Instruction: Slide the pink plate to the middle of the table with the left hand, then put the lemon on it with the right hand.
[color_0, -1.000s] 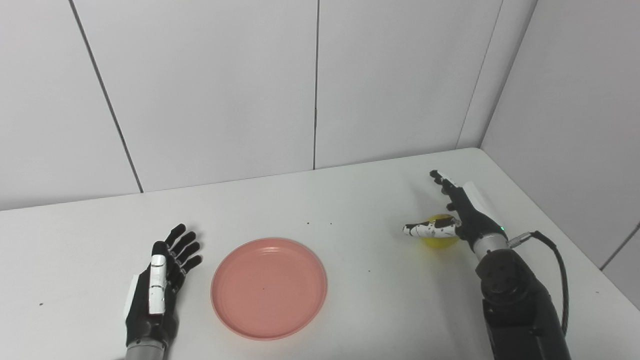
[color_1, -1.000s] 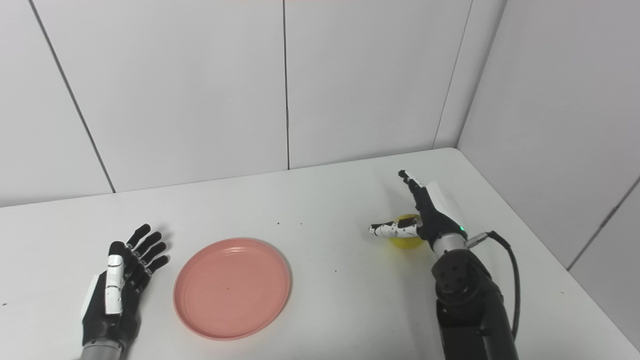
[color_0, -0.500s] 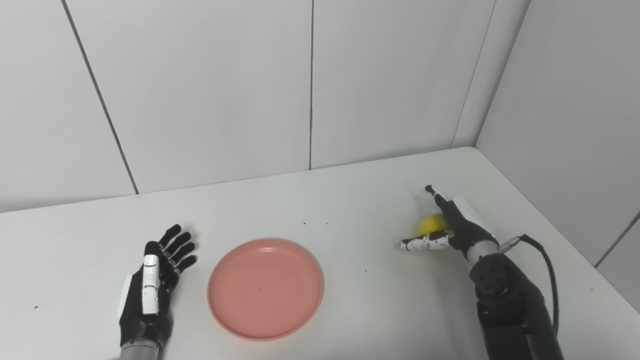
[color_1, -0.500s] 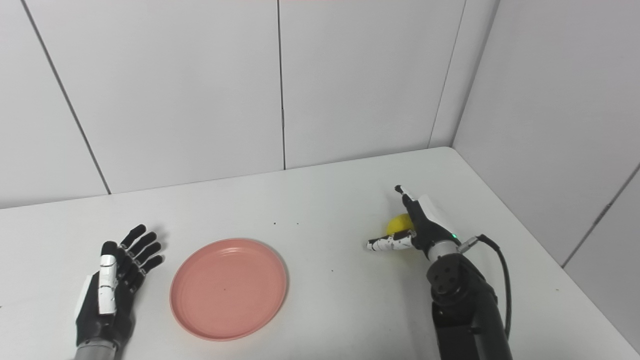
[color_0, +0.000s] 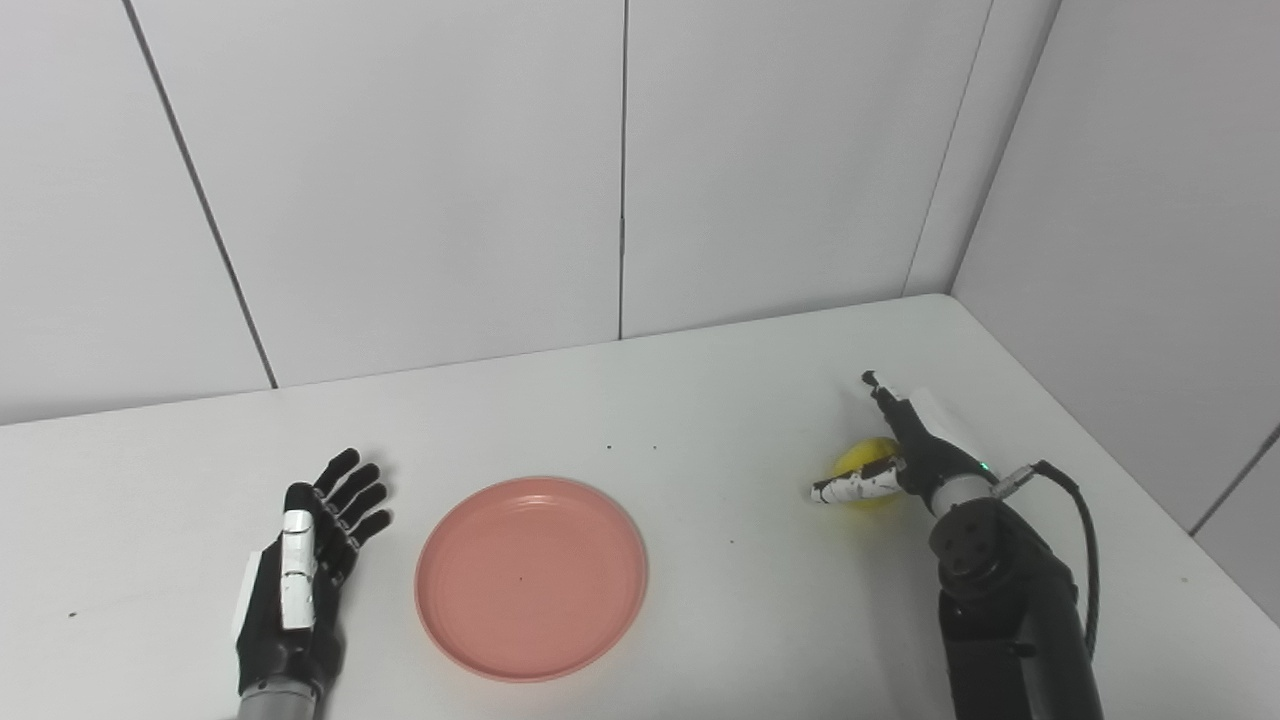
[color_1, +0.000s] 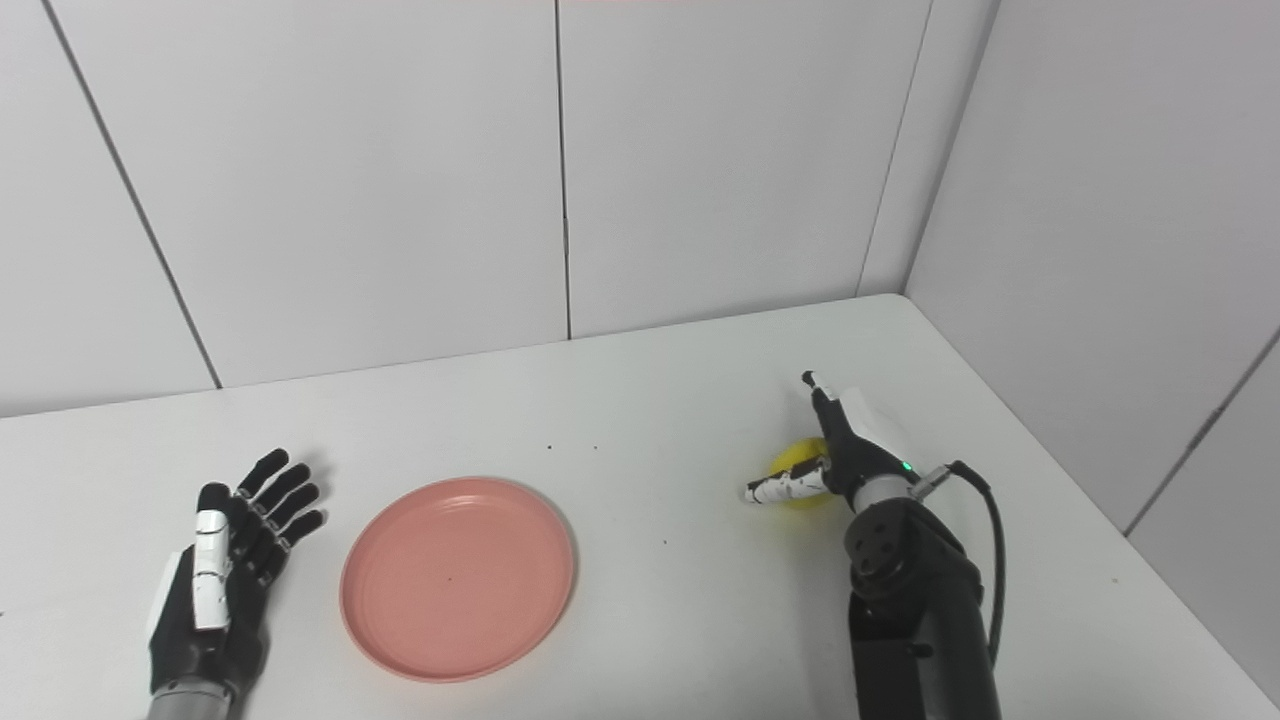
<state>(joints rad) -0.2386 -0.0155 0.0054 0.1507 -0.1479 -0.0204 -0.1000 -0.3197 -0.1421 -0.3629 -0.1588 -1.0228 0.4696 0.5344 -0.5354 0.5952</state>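
The right hand (color_0: 905, 458) was at about 3 o'clock on the table (color_0: 700, 420), with its fingers (color_0: 884, 398) stretched toward 12 o'clock and the thumb (color_0: 850, 489) pointing toward 9 o'clock. It was open around the lemon: fingers behind it, thumb in front of it, and the pictures did not show a firm grip. The left hand (color_0: 300, 580) lay on its edge on the table at about 8 o'clock, palm facing the plate, fingers spread and apart, holding nothing.

The table was white and stood in a corner of white wall panels (color_0: 420, 180). The black right arm (color_0: 1000, 620) came up from the bottom edge at about 5 o'clock, with a black cable (color_0: 1075, 520) making a loop at its wrist.

The pink plate (color_0: 531, 577) sat flat near the middle of the table, a little toward 7 o'clock, just beside the left hand but not touching it. Nothing was lying on the plate.

The lemon (color_0: 866, 468) rested on the table at about 3 o'clock, well apart from the plate, partly hidden between the thumb and the fingers of the right hand.
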